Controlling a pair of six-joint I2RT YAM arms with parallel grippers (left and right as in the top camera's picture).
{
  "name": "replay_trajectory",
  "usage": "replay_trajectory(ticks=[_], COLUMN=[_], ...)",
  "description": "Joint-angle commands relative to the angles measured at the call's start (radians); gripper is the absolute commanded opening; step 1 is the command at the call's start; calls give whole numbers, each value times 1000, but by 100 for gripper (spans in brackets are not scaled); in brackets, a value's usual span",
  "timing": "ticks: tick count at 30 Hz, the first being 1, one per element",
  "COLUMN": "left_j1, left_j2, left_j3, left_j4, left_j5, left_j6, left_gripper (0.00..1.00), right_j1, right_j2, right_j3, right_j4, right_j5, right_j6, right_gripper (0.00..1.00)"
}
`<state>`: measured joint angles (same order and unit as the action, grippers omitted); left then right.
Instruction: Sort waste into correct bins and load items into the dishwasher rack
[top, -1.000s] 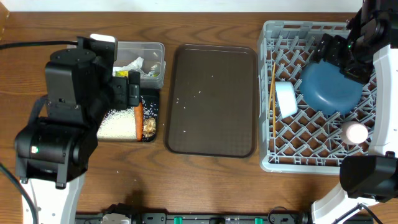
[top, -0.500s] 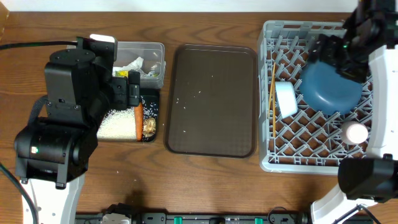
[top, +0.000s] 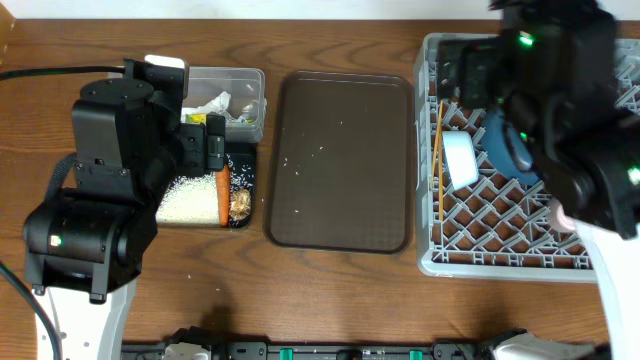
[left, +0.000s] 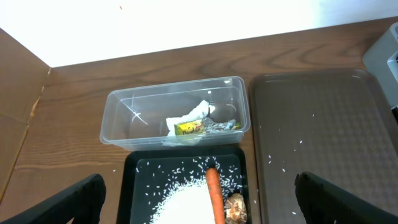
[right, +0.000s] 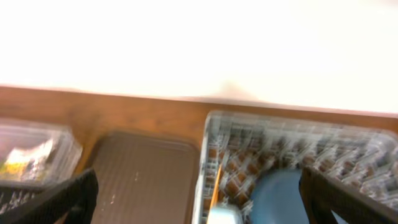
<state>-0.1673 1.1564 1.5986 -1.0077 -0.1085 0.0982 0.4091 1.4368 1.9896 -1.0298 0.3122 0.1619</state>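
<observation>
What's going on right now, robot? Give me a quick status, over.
Left fingers open, empty, above black tray. Right fingers open, empty, over rack. Plate, bowl, chopsticks in rack; carrot, rice in tray. Nothing in the way.

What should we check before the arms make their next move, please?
1. Left gripper and right gripper open, empty: ok.
2. Carrot, brown lump and rice in black tray: ok.
3. Napkin, wrapper and foil in clear tub: ok.
4. Blue bowl, white plate and chopsticks in rack: ok.
5. Both cups in rack: cannot tell; only the pink cup peeks out beside the right arm.
6. Brown tray free of rice: not ok, loose grains lie on it.
</observation>
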Motion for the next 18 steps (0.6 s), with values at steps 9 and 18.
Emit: replay_trajectory(ticks=[9, 18], left_j1=[5, 5], left_j2=[1, 1], left_j3=[9, 9], left_j4=[-2, -2], left_j5=[-5, -5], left_j6=[-5, -5], left_gripper=[98, 98], right_j1=[-156, -198], right_j2=[-318, -669], right_j3=[-638, -1087], right_j4=[402, 515], right_j5=[-127, -129], right_j6=[-51, -51], right_gripper=[99, 99])
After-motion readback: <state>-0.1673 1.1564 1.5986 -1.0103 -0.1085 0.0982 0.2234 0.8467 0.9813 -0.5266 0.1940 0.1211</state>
